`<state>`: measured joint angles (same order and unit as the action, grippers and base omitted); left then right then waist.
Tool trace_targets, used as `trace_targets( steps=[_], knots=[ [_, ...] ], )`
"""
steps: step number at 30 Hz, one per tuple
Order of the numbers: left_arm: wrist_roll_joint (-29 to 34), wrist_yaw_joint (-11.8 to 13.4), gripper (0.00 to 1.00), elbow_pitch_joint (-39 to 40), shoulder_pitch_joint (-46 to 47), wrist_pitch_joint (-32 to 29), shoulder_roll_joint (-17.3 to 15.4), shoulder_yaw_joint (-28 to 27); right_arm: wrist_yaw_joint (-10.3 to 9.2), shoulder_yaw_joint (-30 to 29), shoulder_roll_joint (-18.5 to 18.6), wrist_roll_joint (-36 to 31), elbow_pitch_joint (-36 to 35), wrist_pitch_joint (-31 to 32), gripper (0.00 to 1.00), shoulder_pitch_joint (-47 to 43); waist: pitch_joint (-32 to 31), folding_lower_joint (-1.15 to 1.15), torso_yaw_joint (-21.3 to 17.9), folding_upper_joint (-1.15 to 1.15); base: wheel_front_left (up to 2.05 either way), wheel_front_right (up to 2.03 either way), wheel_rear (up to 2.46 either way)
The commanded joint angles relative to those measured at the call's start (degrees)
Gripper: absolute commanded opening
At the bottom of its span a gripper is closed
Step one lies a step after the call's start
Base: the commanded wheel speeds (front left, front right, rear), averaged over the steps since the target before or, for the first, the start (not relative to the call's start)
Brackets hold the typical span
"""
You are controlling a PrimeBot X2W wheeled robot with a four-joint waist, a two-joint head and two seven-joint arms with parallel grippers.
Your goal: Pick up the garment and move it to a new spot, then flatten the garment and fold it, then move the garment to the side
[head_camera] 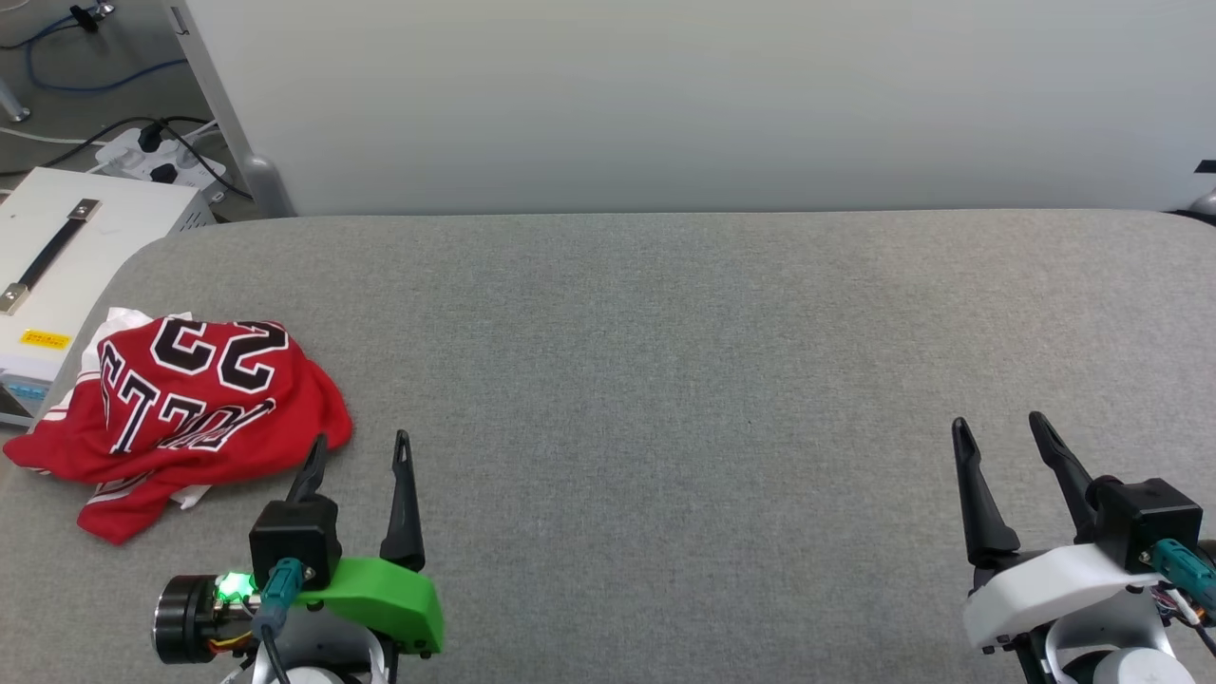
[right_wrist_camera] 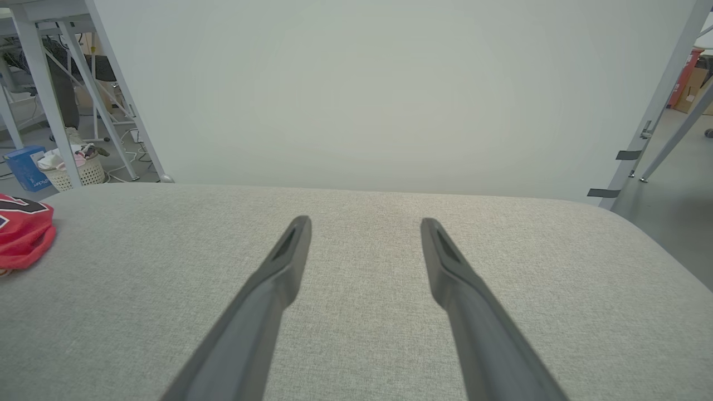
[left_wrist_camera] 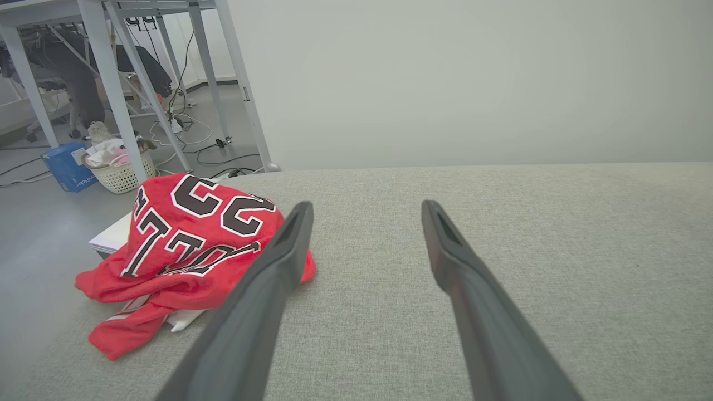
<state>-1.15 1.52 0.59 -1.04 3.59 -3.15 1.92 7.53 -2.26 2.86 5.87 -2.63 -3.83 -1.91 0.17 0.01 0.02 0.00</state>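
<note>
Your left gripper (head_camera: 360,439) stands spread and empty just beside the crumpled garment (head_camera: 190,404) on the grey table (head_camera: 665,361), your right gripper (head_camera: 997,420) likewise spread, well apart

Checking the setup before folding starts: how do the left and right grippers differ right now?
The left gripper has a green bracket; the right gripper has a white bracket. The left gripper sits beside the garment; the right gripper stands far from it over the grey table. Both are open and empty.
</note>
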Motion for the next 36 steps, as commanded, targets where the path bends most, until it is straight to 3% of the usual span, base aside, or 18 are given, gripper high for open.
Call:
trace_targets(
  steps=[1,36],
  knots=[
    [-0.31,0.44,1.00,0.27,0.29,0.77,0.08,0.28,-0.01,-0.34,0.01,0.81,-0.64,-0.68,1.00,-0.55,-0.02,-0.01,0.01,0.00,0.00,0.00,0.00],
    [-2.71,1.17,1.00,0.04,-0.37,4.93,0.15,2.49,-0.02,-0.54,0.01,2.58,-2.88,-4.77,1.00,-3.36,-0.18,-0.01,-0.04,0.00,0.00,0.00,0.00]
  ],
)
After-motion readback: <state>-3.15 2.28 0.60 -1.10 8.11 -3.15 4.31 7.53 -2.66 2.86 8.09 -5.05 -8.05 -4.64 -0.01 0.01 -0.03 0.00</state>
